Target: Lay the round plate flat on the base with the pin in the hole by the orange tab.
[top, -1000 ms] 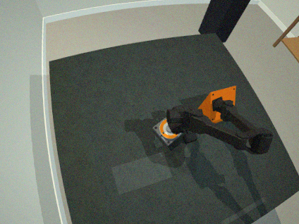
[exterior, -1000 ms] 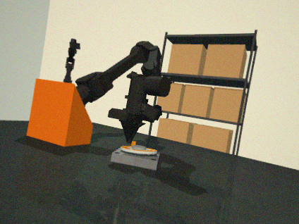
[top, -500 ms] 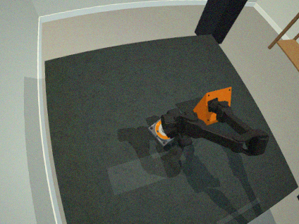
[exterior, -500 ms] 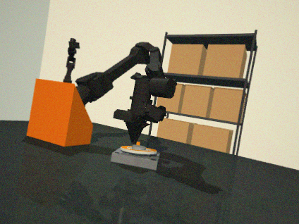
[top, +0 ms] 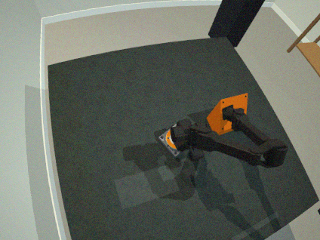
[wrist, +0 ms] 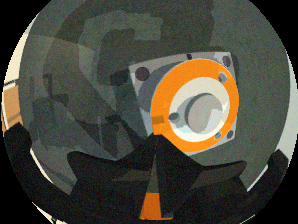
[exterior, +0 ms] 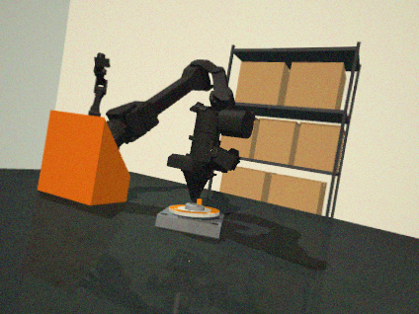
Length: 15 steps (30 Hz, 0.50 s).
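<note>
Closed, empty gripper [exterior: 195, 194] poised above round plate [exterior: 194, 210] on grey base [exterior: 188, 225]. Orange tab [exterior: 199, 201] at plate's 12 o'clock edge, beside fingertips.

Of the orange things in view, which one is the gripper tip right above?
The round plate on the grey base, under the shut gripper; the big orange block stands apart.
</note>
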{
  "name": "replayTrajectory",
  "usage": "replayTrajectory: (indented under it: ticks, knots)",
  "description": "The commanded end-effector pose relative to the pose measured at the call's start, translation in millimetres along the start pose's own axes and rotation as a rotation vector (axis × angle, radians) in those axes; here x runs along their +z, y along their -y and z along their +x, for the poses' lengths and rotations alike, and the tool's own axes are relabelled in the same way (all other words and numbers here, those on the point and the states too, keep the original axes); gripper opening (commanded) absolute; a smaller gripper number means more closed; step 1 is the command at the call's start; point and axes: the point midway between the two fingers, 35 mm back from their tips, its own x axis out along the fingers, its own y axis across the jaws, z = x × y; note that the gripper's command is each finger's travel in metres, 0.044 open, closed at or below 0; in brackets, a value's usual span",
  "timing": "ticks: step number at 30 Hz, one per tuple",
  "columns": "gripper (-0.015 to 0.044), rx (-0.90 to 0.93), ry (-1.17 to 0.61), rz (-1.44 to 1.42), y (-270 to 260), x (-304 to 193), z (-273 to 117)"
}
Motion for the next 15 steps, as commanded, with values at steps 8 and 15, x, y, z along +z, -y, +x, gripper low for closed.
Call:
replayTrajectory:
  ticks: [8,15]
  knots:
    - [0.0,0.002,0.006,-0.002,-5.8,13.1,-2.4]
    - [0.0,0.002,0.006,-0.003,-7.3,19.6,-3.3]
